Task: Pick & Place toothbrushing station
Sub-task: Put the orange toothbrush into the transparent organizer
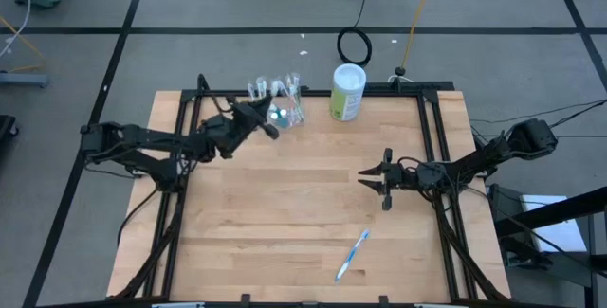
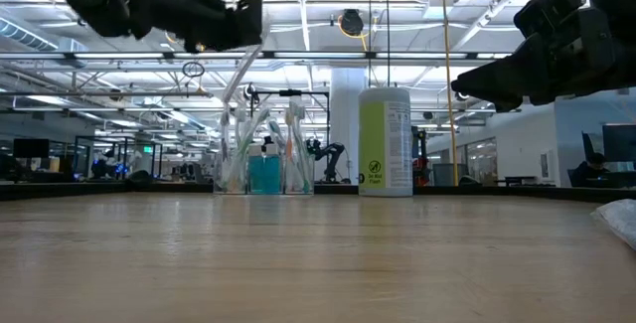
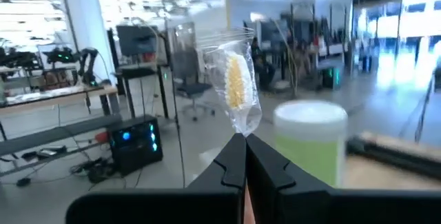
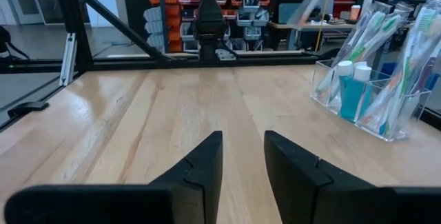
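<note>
The toothbrushing station, a clear holder (image 1: 282, 107) with pastel brushes and blue tubes (image 4: 353, 89), stands at the table's far edge, left of centre. My left gripper (image 1: 274, 129) hovers just in front of it, shut on a toothbrush in a clear wrapper (image 3: 236, 86). Another blue toothbrush (image 1: 351, 256) lies flat near the table's front edge. My right gripper (image 1: 375, 181) stands open right of centre, a little above the table, with nothing between its fingers (image 4: 242, 162). My left gripper pinches the wrapped toothbrush just below its head (image 3: 242, 129) between its shut fingertips, which point roughly level toward the canister. The wrapped head stands up past the fingertips. The brush is lifted clear of the table; its shaft (image 2: 241, 75) slants down toward the holder's brush tops.
A tall white-and-green canister (image 1: 347, 92) stands at the far edge, just right of the holder (image 2: 263, 169). Black frame rails (image 1: 429, 137) run along the table's left, right and far sides. Bare wood lies between the two grippers.
</note>
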`<act>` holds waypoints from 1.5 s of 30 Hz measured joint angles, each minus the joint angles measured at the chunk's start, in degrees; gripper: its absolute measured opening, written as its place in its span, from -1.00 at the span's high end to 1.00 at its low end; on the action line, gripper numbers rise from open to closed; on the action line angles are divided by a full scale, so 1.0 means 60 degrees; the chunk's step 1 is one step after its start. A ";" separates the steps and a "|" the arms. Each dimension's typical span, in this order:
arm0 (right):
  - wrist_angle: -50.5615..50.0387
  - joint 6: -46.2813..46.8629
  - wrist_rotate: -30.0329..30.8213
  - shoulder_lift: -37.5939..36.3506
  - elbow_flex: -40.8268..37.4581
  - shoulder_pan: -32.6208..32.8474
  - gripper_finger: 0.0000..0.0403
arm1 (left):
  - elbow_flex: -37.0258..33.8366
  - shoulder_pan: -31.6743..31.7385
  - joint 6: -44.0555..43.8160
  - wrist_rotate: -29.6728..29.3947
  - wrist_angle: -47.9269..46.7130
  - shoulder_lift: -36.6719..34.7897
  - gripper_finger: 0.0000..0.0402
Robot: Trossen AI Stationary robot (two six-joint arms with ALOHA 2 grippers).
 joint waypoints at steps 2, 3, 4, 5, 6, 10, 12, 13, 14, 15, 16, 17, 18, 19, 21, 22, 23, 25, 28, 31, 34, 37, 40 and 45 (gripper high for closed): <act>-0.0019 -0.0004 0.0000 0.0000 0.0000 0.0000 0.49 | -0.0493 0.0379 -0.0266 0.0279 0.0770 -0.0002 0.99; -0.0019 -0.0022 0.0000 0.0000 0.0000 0.0000 0.49 | -0.0683 0.0556 -0.0364 0.0379 0.1007 0.0000 0.99; -0.0019 -0.0062 -0.0001 0.0000 0.0000 0.0000 0.49 | -0.0855 0.0734 -0.0403 0.0452 0.1146 0.0015 0.99; -0.0019 -0.0076 0.0000 0.0000 0.0000 0.0000 0.49 | -0.0983 0.0895 -0.0414 0.0476 0.1252 0.0068 0.99; -0.0019 -0.0076 0.0000 0.0000 0.0000 0.0000 0.49 | -0.1052 0.1066 -0.0392 0.0491 0.1388 0.0149 0.98; 0.0019 -0.0076 0.0016 0.0000 0.0000 -0.0004 0.49 | -0.1175 0.1810 -0.0633 0.1076 0.1517 0.0474 0.99; 0.0057 -0.0040 0.0003 0.0000 0.0000 -0.0004 0.49 | -0.1175 0.2128 -0.0708 0.1493 0.1634 0.0810 0.99; 0.0051 -0.0008 0.0007 0.0000 0.0000 -0.0004 0.49 | -0.1175 0.2268 -0.0652 0.1571 0.1960 0.1048 0.99; 0.0049 -0.0005 0.0005 0.0004 0.0000 -0.0004 0.49 | -0.1171 0.2419 -0.0537 0.1598 0.2405 0.1299 0.99; 0.0052 -0.0004 0.0002 0.0004 0.0000 -0.0004 0.49 | -0.1164 0.2583 -0.0442 0.1606 0.2870 0.1547 0.99; 0.0052 -0.0006 0.0001 0.0004 0.0000 -0.0004 0.49 | -0.1164 0.2743 -0.0406 0.1641 0.3304 0.1771 0.99; 0.0050 -0.0010 0.0000 0.0004 0.0000 -0.0004 0.49 | -0.1164 0.2878 -0.0416 0.1755 0.3708 0.1989 0.98; 0.0050 -0.0039 0.0000 0.0003 0.0000 -0.0004 0.49 | -0.1157 0.2992 -0.0549 0.1892 0.3990 0.2196 0.98; 0.0050 -0.0105 0.0000 0.0004 0.0000 -0.0004 0.49 | -0.1156 0.3074 -0.0713 0.2054 0.4147 0.2398 0.98; 0.0050 -0.0329 0.0000 0.0004 0.0000 -0.0004 0.49 | -0.1153 0.3189 -0.0813 0.2120 0.4194 0.2821 0.99; 0.0050 -0.0432 0.0000 0.0004 0.0000 -0.0004 0.49 | -0.1153 0.3228 -0.0801 0.2049 0.4182 0.3036 0.99; 0.0047 -0.0543 0.0000 0.0004 0.0000 -0.0004 0.49 | -0.1153 0.3260 -0.0796 0.1897 0.4185 0.3246 0.98; 0.0050 -0.0710 -0.0004 0.0004 0.0000 -0.0004 0.49 | -0.1153 0.3289 -0.0866 0.1569 0.4195 0.3672 0.97; 0.0050 -0.0855 -0.0001 0.0004 0.0000 -0.0004 0.49 | -0.1153 0.3258 -0.1165 0.1357 0.4203 0.4173 0.99; 0.0050 -0.0867 -0.0003 0.0004 0.0000 -0.0004 0.49 | -0.1153 0.2998 -0.0904 0.1298 0.4317 0.4247 0.98; 0.0050 -0.1050 -0.0004 0.0004 0.0000 -0.0004 0.49 | -0.1149 0.2556 -0.0326 0.1139 0.4292 0.4247 0.98; 0.0050 -0.1075 -0.0004 0.0004 0.0000 -0.0004 0.49 | -0.1153 0.2041 0.0274 -0.0126 0.4407 0.4242 0.98; 0.0050 -0.1075 -0.0005 0.0004 0.0000 -0.0004 0.49 | -0.1153 0.1610 0.0515 -0.1721 0.4572 0.4239 0.97; 0.0050 -0.1075 -0.0007 0.0004 0.0000 -0.0004 0.49 | -0.1153 0.0862 -0.0024 -0.1946 0.3889 0.4238 0.98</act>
